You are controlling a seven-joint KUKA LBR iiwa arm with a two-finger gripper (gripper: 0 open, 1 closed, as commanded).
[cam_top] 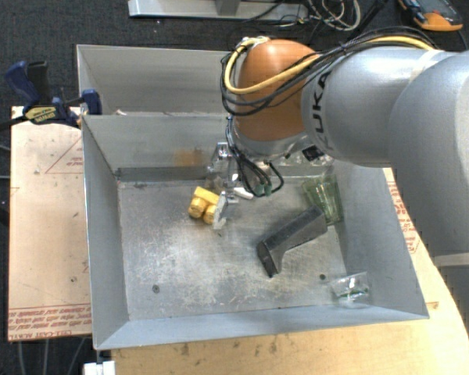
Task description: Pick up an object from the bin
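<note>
My gripper (221,211) hangs below the arm's wrist over the back middle of the bin floor. A small yellow blocky piece (202,204) lies on the floor right against the gripper's left side, touching it or nearly so. I cannot make out whether the piece sits inside the gripper or just beside it. A dark grey L-shaped bar (291,238) lies to the right and nearer the front, apart from the gripper.
A translucent green piece (322,197) leans by the bin's right wall. A small clear plastic item (350,287) rests in the front right corner. The arm and its orange cover hide the back right of the bin.
</note>
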